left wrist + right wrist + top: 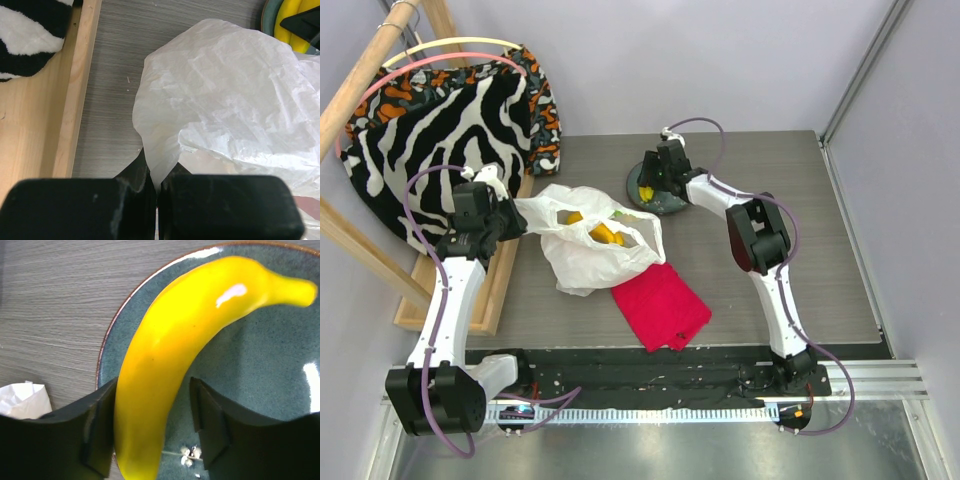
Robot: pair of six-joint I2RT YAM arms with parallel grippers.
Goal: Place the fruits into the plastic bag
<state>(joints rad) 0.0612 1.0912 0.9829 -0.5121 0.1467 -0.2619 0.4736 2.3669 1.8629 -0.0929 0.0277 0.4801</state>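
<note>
- fruits [603, 234]: a few orange and yellow pieces lie inside the plastic bag [585, 262] in the middle of the bench [770, 160]. one yellow banana [170, 355] lies on the plate [280, 370], at about one o'clock from the bag.
- right claw [155, 430]: it is open and straddles the thick lower half of the banana. one finger touches its side and the other stands just clear, so nothing is gripped yet.
- left claw [157, 200]: it is closed on a fold of the bag's rim at the bag's nine o'clock side, holding the mouth up.
- doing the step well: close squarely across the banana's widest part, not near the tapering tip. the skin looks slick, so i judge a grip off-centre could squirt it out sideways.
- lift straight up before swinging toward seven o'clock, so the curved end clears the plate's raised rim.
- the pinch on the bag should hold, because the film looks too limp to keep its mouth open alone.
- materials: the banana is glossy, hard-looking and smoothly curved, with a bright highlight.
- the plate is speckled grey-green glaze, shallow and round.
- the bag is thin, crinkled and translucent white.
- a soft red cloth [660, 305] lies at the bag's five o'clock.
- zebra fabric [470, 120] hangs at ten o'clock.
</note>
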